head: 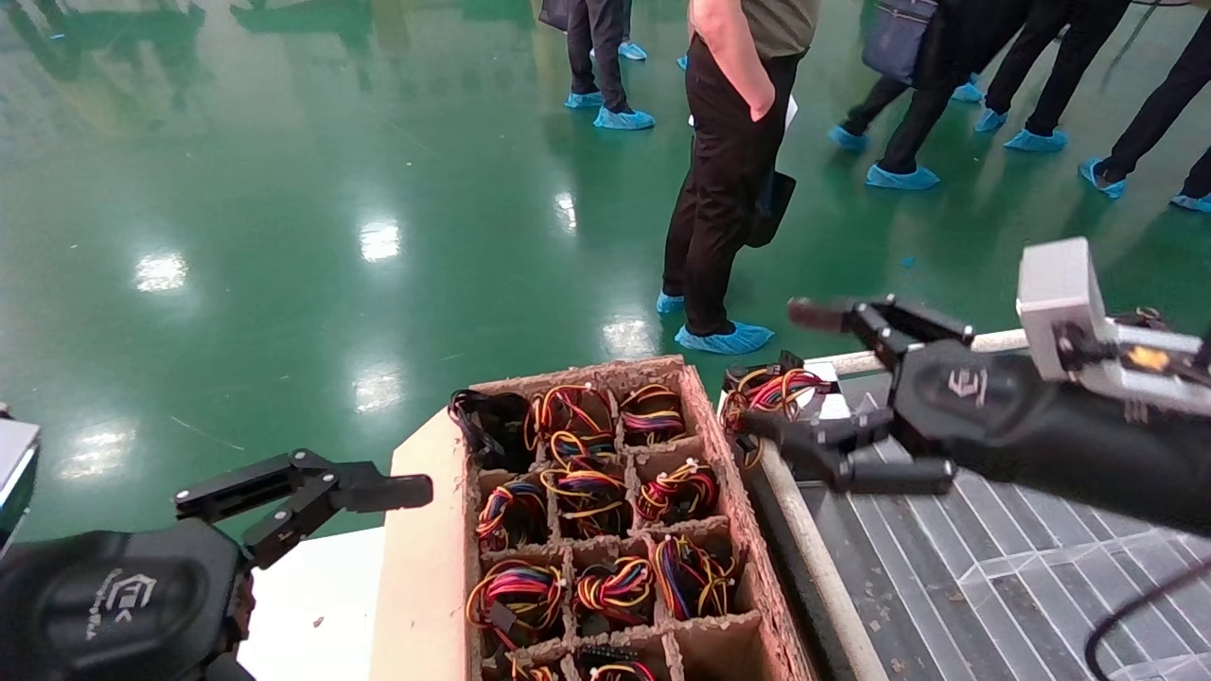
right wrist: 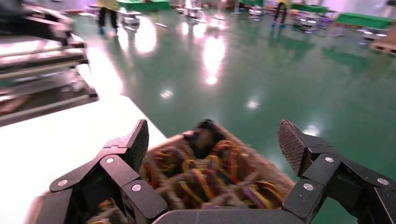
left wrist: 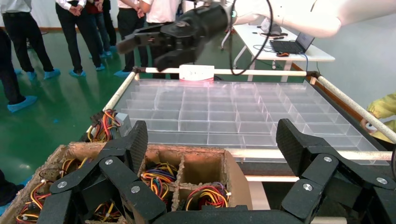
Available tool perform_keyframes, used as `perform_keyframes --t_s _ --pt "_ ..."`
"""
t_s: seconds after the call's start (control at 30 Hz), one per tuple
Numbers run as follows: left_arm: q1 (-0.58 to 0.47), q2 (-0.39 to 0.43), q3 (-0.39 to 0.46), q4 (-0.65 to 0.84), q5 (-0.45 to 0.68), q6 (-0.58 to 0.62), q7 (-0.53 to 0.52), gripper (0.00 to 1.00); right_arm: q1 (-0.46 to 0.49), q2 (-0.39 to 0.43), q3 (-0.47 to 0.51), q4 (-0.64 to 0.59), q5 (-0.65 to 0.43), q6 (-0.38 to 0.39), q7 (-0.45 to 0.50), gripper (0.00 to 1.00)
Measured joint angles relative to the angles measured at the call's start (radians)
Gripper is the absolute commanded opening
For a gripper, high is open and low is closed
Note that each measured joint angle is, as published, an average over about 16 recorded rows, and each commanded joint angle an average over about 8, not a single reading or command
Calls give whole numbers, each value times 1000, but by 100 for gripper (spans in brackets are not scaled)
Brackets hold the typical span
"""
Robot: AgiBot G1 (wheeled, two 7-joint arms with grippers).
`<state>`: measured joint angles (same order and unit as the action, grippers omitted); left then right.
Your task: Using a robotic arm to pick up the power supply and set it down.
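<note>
One power supply (head: 771, 392) lies at the far left corner of the clear divided tray (head: 993, 567), beside the cardboard box. Its red, yellow and orange wire loop faces the box. In the left wrist view this power supply (left wrist: 112, 127) shows a bit of silver casing. My right gripper (head: 778, 371) hovers above it, open and empty, and the left wrist view shows the right gripper (left wrist: 149, 44) well above the tray (left wrist: 224, 107). My left gripper (head: 303, 490) is open at the lower left, short of the box. Its view has the left gripper (left wrist: 212, 140) empty.
The cardboard box (head: 728, 492) has compartments holding several more wired supplies, and one compartment (left wrist: 198, 163) shows bare. The right gripper (right wrist: 213, 140) looks down on that box (right wrist: 210, 172). People stand on the green floor beyond. A white table (head: 312, 605) lies left of the box.
</note>
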<state>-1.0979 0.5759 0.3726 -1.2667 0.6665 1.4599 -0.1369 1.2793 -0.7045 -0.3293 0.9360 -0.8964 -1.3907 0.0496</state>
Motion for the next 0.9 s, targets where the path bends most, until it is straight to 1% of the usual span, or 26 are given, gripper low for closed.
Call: perform_keyframes --t_s 0.3,0.47,0.67,0.9 --pt "0 0 0 0 0 0 0 100 -113 51 27 192 91 -58 76 100" --pt "0 0 0 0 0 0 0 100 -158 72 38 269 128 -81 107 100" --pt "0 0 0 0 0 0 0 100 -187 85 45 319 151 -95 127 100" --pt "0 0 0 1 0 0 0 100 -190 86 46 326 154 -97 129 100"
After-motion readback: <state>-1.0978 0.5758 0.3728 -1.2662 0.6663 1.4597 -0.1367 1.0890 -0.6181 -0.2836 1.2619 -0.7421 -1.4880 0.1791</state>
